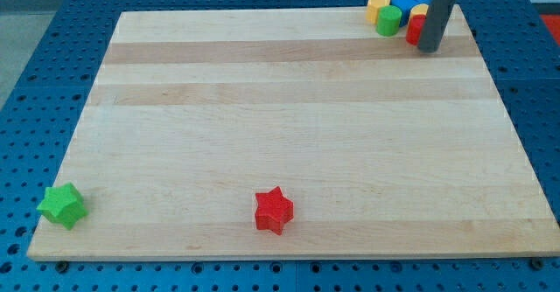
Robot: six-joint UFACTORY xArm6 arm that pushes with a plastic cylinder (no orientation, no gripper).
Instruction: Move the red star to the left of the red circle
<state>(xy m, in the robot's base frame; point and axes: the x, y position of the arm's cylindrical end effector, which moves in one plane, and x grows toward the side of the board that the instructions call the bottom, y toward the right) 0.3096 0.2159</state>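
The red star (274,211) sits near the counter's (289,108) six o'clock edge, a little toward seven, alone on bare wood. It looks like a small, stiff, light block that should slide easily on the smooth boards; its points may make it spin if it is pushed off-centre, so contact is best made square against the side facing away from the goal, aimed through its middle. There are no fingers on this arm, only a rod, so nothing is spread or pinching. My tip (429,49) stands far off at one o'clock, touching or just beside the red circle (415,30), which is partly hidden behind the rod. Clustered there are a green cylinder (388,20), a yellow block (378,5), a blue block (408,1) and another yellow piece (420,11), crowding the circle's left side, where the star must end up, I judge. A green star (62,205) lies at eight o'clock, well apart and out of the way.
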